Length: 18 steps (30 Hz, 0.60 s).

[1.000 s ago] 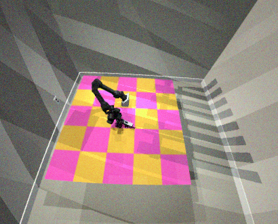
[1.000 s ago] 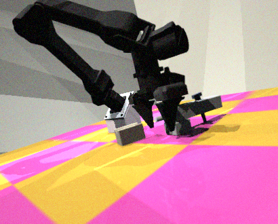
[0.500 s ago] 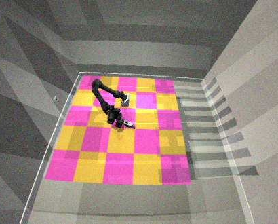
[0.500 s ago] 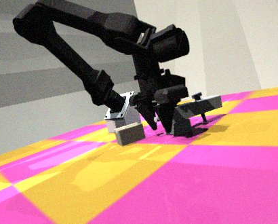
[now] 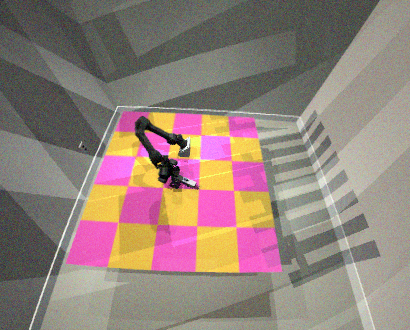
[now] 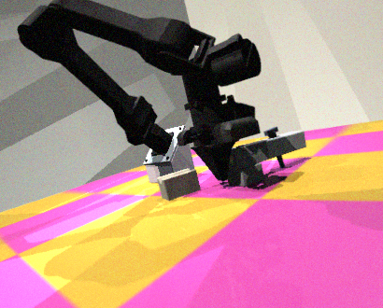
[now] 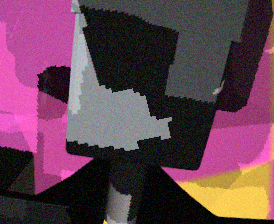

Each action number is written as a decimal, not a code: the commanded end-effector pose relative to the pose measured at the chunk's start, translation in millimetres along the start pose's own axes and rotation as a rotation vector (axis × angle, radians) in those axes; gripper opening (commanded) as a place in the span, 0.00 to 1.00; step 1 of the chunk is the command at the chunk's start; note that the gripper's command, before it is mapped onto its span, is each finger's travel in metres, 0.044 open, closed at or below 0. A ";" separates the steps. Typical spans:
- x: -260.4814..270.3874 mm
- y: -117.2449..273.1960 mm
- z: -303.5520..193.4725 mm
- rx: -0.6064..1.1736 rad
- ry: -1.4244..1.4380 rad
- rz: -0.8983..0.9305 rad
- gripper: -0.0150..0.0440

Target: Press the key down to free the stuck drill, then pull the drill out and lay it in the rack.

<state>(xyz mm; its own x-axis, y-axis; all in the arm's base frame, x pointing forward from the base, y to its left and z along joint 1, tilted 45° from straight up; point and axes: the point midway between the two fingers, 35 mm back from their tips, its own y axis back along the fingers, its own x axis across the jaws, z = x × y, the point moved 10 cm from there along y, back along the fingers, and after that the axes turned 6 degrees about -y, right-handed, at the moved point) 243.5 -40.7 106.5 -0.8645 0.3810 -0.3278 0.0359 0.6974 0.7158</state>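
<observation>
The drill (image 7: 119,200) is a thin grey rod sticking out of the end of a grey holder (image 6: 291,141) (image 7: 108,120) (image 5: 188,181). My gripper (image 6: 224,177) (image 7: 125,155) is shut on the drill, with one finger on each side of the rod, low beside the holder's near end. The fingers hide most of the drill in the exterior view. A small black T-shaped piece, which looks like the key (image 6: 271,133), stands on the holder's top. A low grey-tan block (image 6: 179,186), probably the rack, stands left of the fingers. Its top is hard to make out.
The arm's white base plate (image 6: 177,140) (image 5: 186,145) stands behind the low block. The arm's upper links arch over from the base to the gripper. A thin dark leg (image 6: 280,161) shows under the holder's raised far part. The floor is a pink and yellow checkerboard (image 6: 313,233) (image 5: 215,250).
</observation>
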 end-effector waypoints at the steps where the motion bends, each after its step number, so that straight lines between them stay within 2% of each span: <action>1: -0.5 0.2 -0.1 0.001 -0.008 -0.004 0.25; 18: -1.7 0.6 -13.6 0.009 0.003 0.000 0.25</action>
<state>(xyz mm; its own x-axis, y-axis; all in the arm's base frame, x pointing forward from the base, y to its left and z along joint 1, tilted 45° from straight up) 240.5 -46.3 111.5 -0.8651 0.3824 -0.3247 0.0416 0.6998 0.7132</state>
